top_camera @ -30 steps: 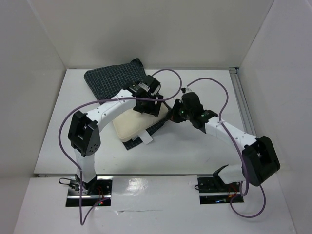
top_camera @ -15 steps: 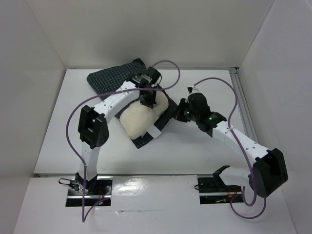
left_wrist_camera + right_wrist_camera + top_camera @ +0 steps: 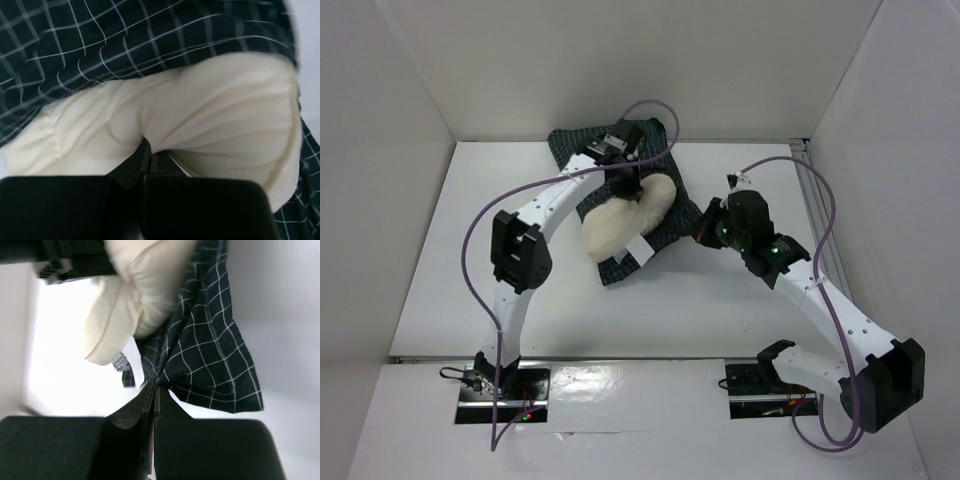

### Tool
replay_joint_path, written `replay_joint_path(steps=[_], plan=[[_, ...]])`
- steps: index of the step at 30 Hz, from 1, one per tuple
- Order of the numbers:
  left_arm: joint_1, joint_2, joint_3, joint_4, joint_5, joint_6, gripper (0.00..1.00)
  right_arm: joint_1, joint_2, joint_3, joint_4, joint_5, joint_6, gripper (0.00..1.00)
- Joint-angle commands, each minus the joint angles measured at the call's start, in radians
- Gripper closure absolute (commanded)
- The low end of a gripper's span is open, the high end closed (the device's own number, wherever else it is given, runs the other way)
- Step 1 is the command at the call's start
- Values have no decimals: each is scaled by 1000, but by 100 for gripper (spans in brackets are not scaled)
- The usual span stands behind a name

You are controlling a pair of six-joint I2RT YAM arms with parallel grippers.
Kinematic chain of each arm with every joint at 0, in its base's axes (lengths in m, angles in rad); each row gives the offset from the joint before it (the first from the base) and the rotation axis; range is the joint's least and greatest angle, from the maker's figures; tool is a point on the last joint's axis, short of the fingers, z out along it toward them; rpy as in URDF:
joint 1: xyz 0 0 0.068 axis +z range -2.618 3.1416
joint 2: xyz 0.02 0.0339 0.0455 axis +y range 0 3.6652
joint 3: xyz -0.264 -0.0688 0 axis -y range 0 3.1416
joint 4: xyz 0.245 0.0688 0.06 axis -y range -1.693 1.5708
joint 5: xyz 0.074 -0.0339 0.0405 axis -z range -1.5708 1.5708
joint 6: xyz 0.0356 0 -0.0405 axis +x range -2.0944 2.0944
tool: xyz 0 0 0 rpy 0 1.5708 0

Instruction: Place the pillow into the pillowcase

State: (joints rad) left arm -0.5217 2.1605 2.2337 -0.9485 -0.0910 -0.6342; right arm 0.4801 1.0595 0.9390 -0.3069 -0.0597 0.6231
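Top external: left hand [image 3: 626, 190] pinches the pillow [image 3: 618, 226] at its 12 o'clock edge; right hand [image 3: 699, 228] clamps the pillowcase [image 3: 560, 146] at 3 o'clock.

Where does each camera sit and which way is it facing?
Top external: above and behind the bases, facing down at the table; left arm and right arm show.
Left wrist: on the left arm, facing the pillow pinched in the left gripper.
Right wrist: on the right arm, facing the pillowcase gripped by the right gripper.
Shared: both wrist views show pillow and pillowcase.
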Motion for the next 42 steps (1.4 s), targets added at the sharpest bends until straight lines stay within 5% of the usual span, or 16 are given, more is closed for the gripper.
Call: replay_joint_path(steps=[1,4,7,8,9,12,17,20,26,30,33,35,36,37,42], plan=[[23,122,-94,152,-52,-47,100,-24,-61,-48,-115,6,21,100],[14,79,-105,208,55,-13,100,-44,-61,-72,-202,105,12,100],[14,35,-126,208,169,22,66,-89,-30,-83,-253,165,24,97],[14,-14,-138,208,189,37,54,-89,-21,-74,-262,166,24,60],[14,-45,-173,208,213,50,40,-98,-7,-74,-262,176,0,39],[14,-201,-264,208,205,59,27,-98,13,-5,-273,219,-32,10],[124,-483,-514,238,159,28,26,0,97,184,-273,359,-129,3],[271,-638,-747,277,148,-41,27,182,236,332,-248,420,-206,3],[505,-794,-1083,340,238,-108,29,463,709,657,-307,498,-322,0],[564,-855,-1197,349,250,-108,29,473,899,792,-244,485,-362,0],[595,-898,-1267,378,307,-108,29,462,1080,878,-276,503,-362,10],[595,-916,-1302,424,348,-90,29,448,1180,951,-319,483,-352,37],[579,-930,-1334,444,371,-58,29,448,1192,972,-339,483,-338,80],[565,-930,-1350,462,413,-42,29,448,1192,984,-339,483,-329,96],[430,-909,-1446,586,500,8,27,370,920,815,-170,326,-329,100]])
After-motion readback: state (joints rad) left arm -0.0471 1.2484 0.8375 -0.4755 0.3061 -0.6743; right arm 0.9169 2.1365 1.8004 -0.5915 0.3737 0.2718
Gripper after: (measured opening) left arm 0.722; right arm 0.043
